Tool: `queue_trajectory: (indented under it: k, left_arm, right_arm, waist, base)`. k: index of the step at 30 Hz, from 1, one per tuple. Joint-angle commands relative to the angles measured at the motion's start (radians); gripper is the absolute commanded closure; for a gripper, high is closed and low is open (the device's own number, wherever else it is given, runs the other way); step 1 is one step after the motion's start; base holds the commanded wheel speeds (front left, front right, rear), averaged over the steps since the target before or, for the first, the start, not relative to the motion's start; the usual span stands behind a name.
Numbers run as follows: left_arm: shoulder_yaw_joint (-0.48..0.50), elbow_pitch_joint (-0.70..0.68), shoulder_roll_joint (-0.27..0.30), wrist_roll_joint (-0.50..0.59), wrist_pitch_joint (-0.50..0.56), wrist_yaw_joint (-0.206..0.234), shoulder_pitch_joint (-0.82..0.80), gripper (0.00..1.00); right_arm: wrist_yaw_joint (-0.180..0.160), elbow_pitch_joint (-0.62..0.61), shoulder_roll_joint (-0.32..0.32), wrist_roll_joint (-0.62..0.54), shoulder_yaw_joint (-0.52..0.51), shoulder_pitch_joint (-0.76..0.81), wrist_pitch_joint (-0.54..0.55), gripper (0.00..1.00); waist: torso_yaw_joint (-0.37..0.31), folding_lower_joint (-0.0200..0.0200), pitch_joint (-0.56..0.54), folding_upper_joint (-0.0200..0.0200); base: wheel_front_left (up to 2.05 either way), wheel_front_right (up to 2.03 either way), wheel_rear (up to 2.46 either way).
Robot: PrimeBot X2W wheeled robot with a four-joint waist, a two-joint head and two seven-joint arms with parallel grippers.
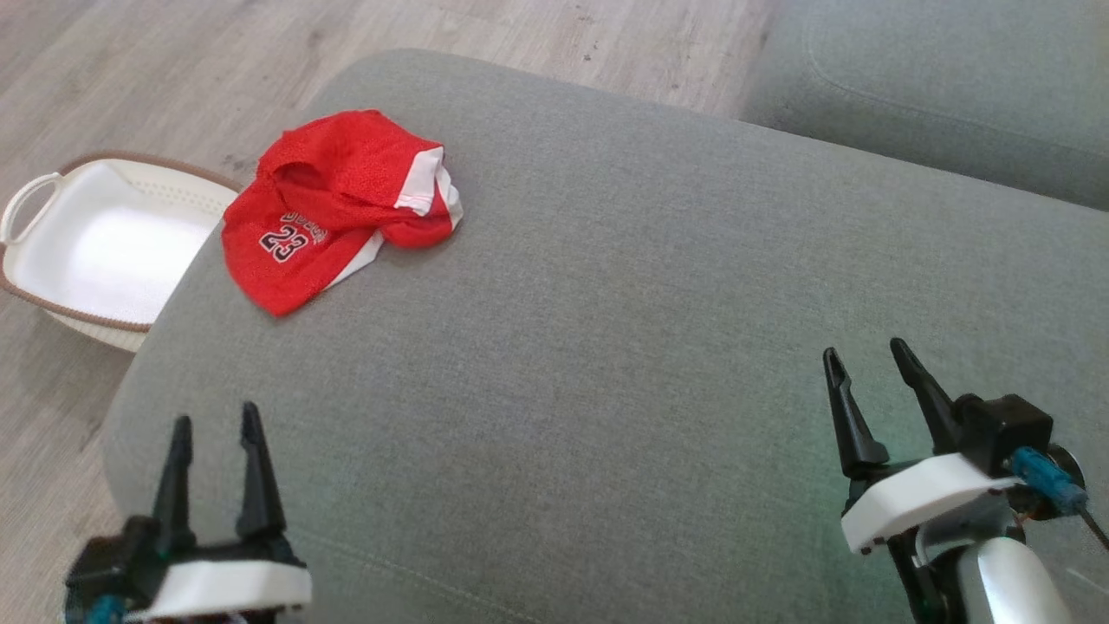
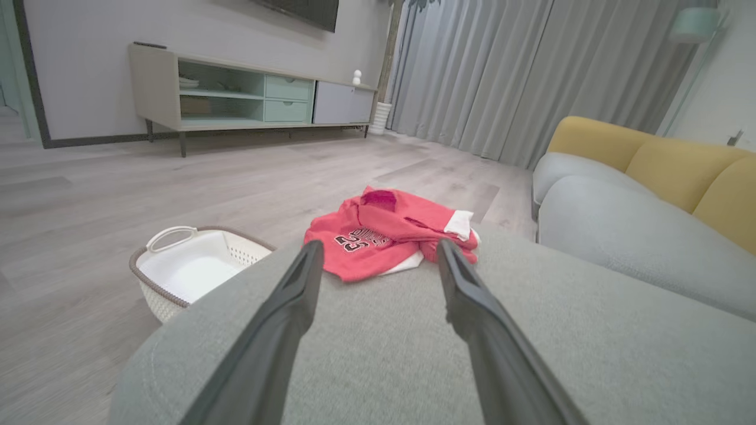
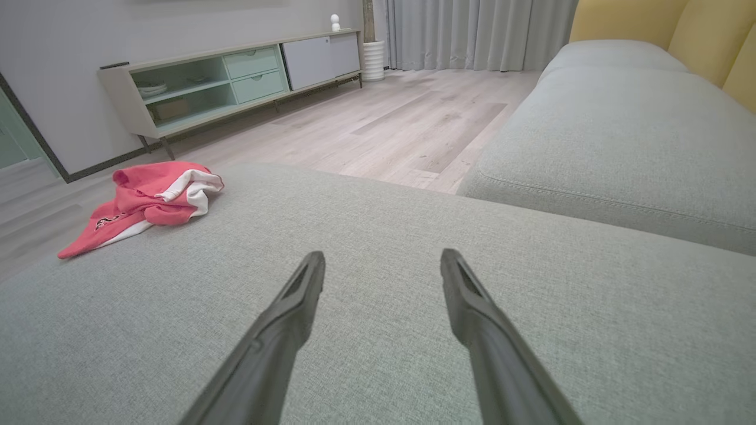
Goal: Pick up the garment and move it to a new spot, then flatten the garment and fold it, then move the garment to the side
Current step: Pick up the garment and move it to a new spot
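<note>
Stretching across the head view is a broad grey seat cushion [image 1: 606, 347] with rounded edges, a fine woven cover and a faint stitched seam along its near side. Pale wood-look plank floor [image 1: 130, 69] lies beyond it. A second cushion [image 1: 936, 87] of the same grey cloth sits to the right, set apart by a narrow gap, and in the left wrist view it carries a mustard-yellow backrest [image 2: 649, 153]. Across the room stand a low cabinet [image 2: 236, 94] with open shelves and pale green drawers, and long grey pleated curtains [image 2: 502, 77]. The garment [image 1: 333, 208], a red mesh jersey with white side panels and the number 23, lies crumpled at the far left corner of the seat cushion, one corner reaching its left edge. On the floor just beside that edge stands a white plastic basket [image 1: 52, 286] with a perforated wall, a brown rim and a loop handle. The left gripper [image 1: 217, 413] is at the lower left and the right gripper [image 1: 865, 347] at the lower right, each with its two dark tapered fingers spread apart and holding nothing, well apart from the garment.
</note>
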Motion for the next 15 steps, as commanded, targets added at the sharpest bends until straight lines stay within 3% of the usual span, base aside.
queue_trajectory:
  k: [1, 7, 12, 15]
  left_arm:
    - [0.044, -0.058, 0.013, -0.004, 0.012, 0.011, -0.057, 0.0]
    - [0.113, -0.186, 0.077, -0.069, 0.234, 0.068, -0.209, 0.0]
    - [0.164, -0.122, 0.164, -0.127, 0.433, 0.101, -0.402, 0.0]
    - [0.216, -0.047, 0.181, -0.222, 0.536, 0.117, -0.514, 0.0]
  right_arm:
    - [-0.001, -0.04, -0.005, -0.004, 0.021, -0.031, 0.001, 0.0]
    - [-0.001, -0.074, -0.018, -0.01, 0.026, -0.05, 0.017, 0.0]
    - [-0.001, -0.119, -0.039, -0.016, 0.05, -0.101, 0.039, 0.0]
    - [-0.001, -0.158, -0.054, -0.021, 0.059, -0.137, 0.054, 0.0]
  waist:
    - [-0.008, 0.0, 0.008, -0.0001]
    - [-0.043, 0.0, 0.068, -0.0001]
    - [-0.111, 0.0, 0.167, -0.0001]
    - [-0.162, 0.0, 0.247, -0.0001]
  base:
    - [0.0, 0.0, 0.0]
    - [0.0, 0.0, 0.0]
    - [0.0, 0.0, 0.0]
    - [0.0, 0.0, 0.0]
